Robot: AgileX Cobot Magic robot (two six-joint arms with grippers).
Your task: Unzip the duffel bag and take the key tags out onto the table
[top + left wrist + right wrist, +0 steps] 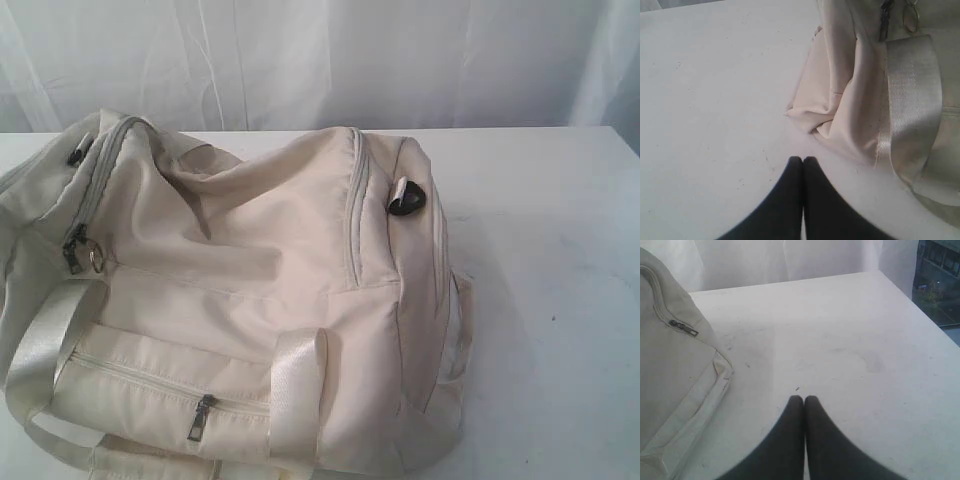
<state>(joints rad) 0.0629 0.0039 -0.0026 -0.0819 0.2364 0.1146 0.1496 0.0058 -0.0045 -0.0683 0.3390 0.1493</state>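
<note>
White table (560, 300) under seemingly zipped duffel bag (250, 260); left jaws, right jaws together.

The left gripper (803, 160) is seen closed. Its two black fingers (782, 205) are pressed together along their inner edges, so that only a thin seam is left between them, and the tips are met in one blunt point. The right gripper (804, 399) is held the same way, its black fingers (827, 445) laid flat against each other up to the tips. Each pair is widened toward its base. The arms and wrists are hidden.
</note>
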